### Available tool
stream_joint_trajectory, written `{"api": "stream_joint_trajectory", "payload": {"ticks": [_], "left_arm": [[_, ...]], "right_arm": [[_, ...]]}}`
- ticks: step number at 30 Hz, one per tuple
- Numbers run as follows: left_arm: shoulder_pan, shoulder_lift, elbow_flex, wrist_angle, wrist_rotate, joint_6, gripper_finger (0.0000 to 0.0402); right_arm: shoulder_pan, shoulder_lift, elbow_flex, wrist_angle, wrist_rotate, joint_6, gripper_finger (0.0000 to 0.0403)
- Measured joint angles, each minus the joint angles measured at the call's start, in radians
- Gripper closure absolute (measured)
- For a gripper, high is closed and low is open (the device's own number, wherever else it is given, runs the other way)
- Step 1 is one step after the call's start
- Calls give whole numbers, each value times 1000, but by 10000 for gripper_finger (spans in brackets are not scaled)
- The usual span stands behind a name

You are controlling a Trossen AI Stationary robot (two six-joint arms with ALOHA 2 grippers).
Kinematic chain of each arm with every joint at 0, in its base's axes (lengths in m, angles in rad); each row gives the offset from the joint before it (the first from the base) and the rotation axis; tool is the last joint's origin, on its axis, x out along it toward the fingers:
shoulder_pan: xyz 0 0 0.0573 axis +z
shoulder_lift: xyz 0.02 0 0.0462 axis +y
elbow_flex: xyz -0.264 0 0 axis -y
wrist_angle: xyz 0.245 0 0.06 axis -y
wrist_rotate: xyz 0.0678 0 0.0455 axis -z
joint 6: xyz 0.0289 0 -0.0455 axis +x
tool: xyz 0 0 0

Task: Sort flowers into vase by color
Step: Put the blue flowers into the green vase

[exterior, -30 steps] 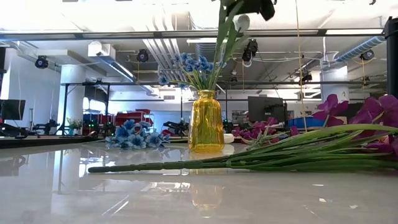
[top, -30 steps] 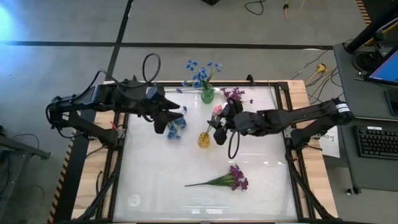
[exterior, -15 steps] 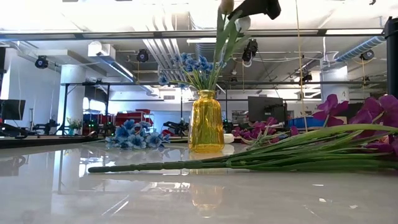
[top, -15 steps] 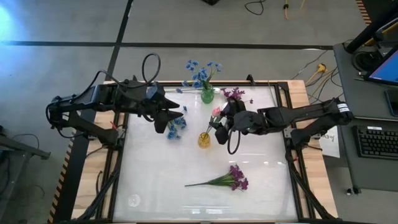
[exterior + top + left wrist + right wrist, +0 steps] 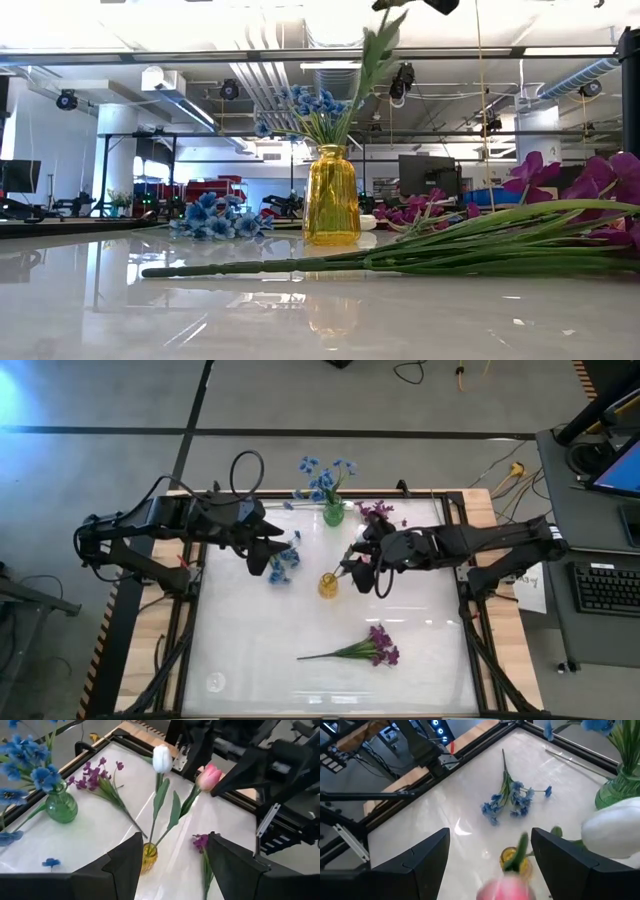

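Observation:
A yellow vase (image 5: 328, 584) stands mid-table with a white tulip (image 5: 161, 757) and a pink tulip (image 5: 209, 776) stuck in it by their stems. My right gripper (image 5: 356, 561) hovers open just above it, and the pink bud (image 5: 507, 891) sits between its fingers; I see no touch. My left gripper (image 5: 282, 550) hangs open above a blue sprig (image 5: 283, 563) lying on the table. A green vase (image 5: 333, 514) at the far edge holds blue flowers (image 5: 322, 475). Purple flowers (image 5: 376, 511) lie beside it, and a purple sprig (image 5: 366, 648) lies toward the near edge.
The table's dark frame (image 5: 460, 560) runs around the white top. In the low view the purple sprig's long stem (image 5: 300, 266) lies across the foreground in front of the yellow vase (image 5: 331, 196). Bare tabletop (image 5: 250, 650) shows at the near left.
My right gripper has risen above the yellow vase and rolled at the wrist; in the low view it has climbed almost out of the picture's top. The tulips stay in the vase, their stems leaning toward it. My left arm has kept its place.

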Motion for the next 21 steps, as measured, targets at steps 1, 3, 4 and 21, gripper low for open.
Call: {"api": "stream_joint_trajectory", "payload": {"ticks": [1,3,4,21], "left_arm": [[0,0,0,-2,-1,-1,196],[0,0,0,-3,-2,-3,196],[0,0,0,-4,-2,-3,196],[0,0,0,-226,-27,11,196]], "right_arm": [[0,0,6,-3,0,0,132],[0,0,17,-2,0,-1,134],[0,0,21,-2,0,-1,136],[-28,-1,262,-168,0,-90,137]]}}
